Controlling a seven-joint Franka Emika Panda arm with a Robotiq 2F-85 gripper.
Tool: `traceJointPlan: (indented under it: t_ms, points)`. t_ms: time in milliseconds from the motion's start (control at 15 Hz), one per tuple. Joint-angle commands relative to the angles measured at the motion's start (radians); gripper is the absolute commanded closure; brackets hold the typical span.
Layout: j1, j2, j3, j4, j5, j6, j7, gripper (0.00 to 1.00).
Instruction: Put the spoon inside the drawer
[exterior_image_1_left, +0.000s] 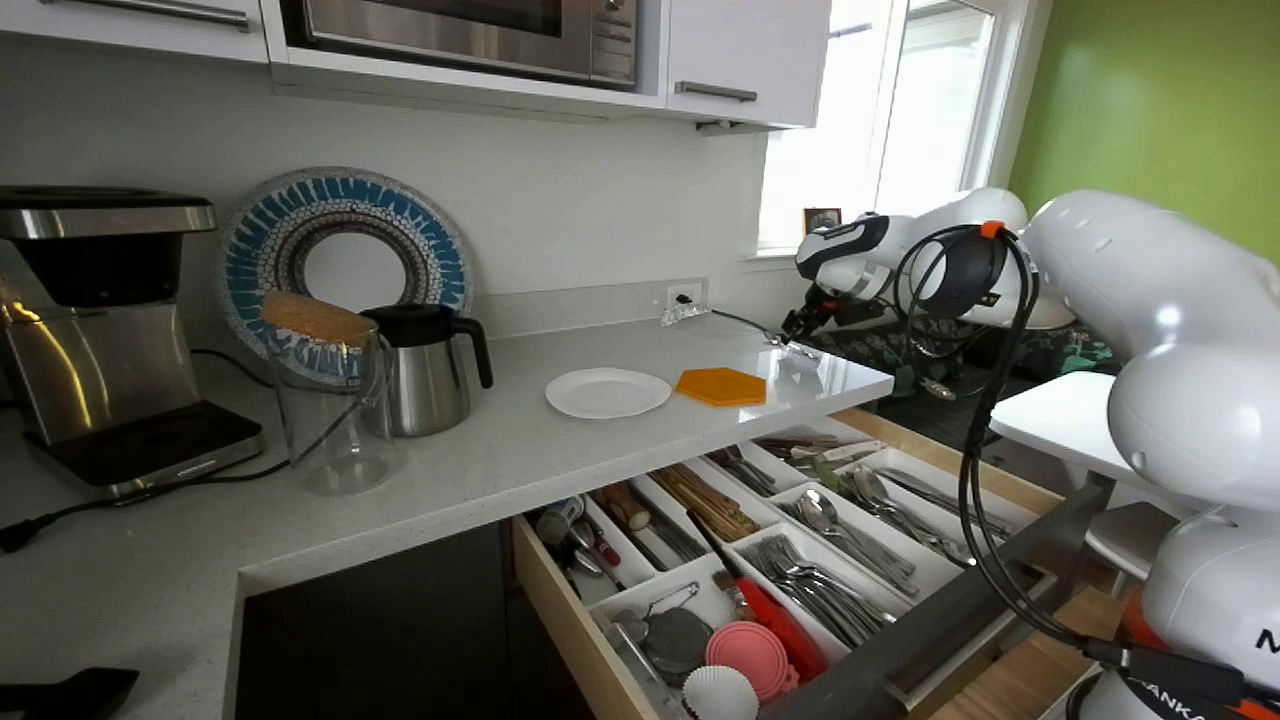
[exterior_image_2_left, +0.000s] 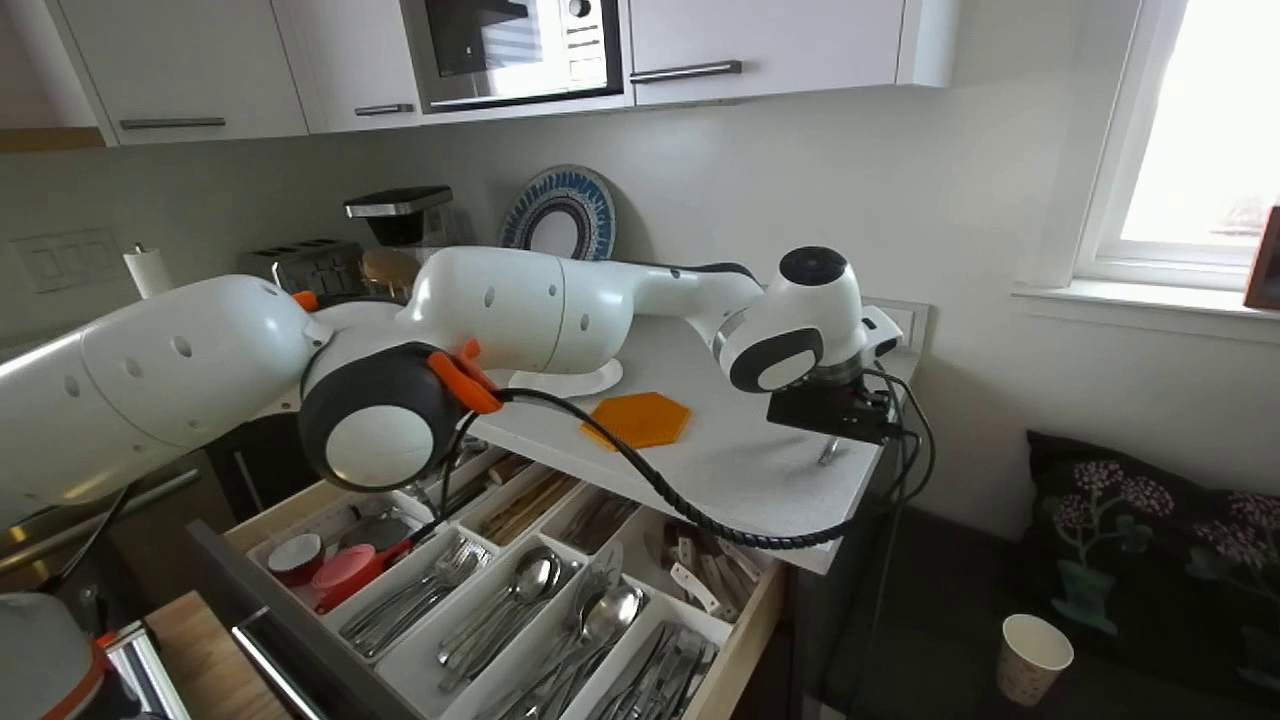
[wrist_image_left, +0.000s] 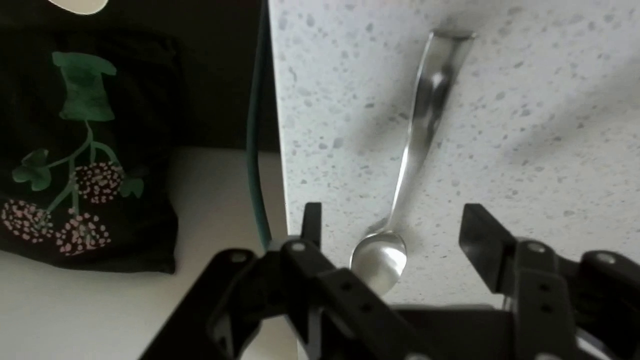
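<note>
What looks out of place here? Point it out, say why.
The spoon lies loose near the edge of the counter, odd because other spoons lie together in the open drawer. I see no spill.

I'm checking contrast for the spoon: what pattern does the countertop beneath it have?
Pale, with scattered grey speckles; the countertop shows best in the wrist view.

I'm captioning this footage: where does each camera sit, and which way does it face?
Exterior view: higher than the counter, facing diagonally toward the window; arm at image right.
Exterior view: raised near the open drawer, facing the back wall; arm extends from image left.
Wrist view: on the arm, facing down at the spoon; open gripper at the bottom.
Both exterior views share the arm, drawer and orange hexagon.
</note>
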Motion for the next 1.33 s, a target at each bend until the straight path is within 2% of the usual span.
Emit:
traceJointPlan:
  t_ms: [0,133,200,333,533,667,1000,1267]
  points:
    - [-0.02,0.061,0.039,0.072,0.022,0.004,-0.036,0.36]
    - [-0.023,0.072,0.048,0.082,0.018,0.004,-0.042,0.47]
    - [-0.024,0.077,0.053,0.086,0.017,0.002,-0.045,0.44]
    - [-0.025,0.084,0.061,0.094,0.015,-0.002,-0.05,0.57]
    - [-0.022,0.081,0.055,0.089,0.005,-0.011,-0.033,0.88]
    - [-0.015,0.07,0.037,0.075,-0.007,-0.016,-0.007,0.99]
    - [-0.008,0.015,-0.012,0.014,-0.025,-0.03,0.085,0.98]
    - [-0.031,-0.055,-0.008,-0.071,-0.014,-0.093,0.03,0.98]
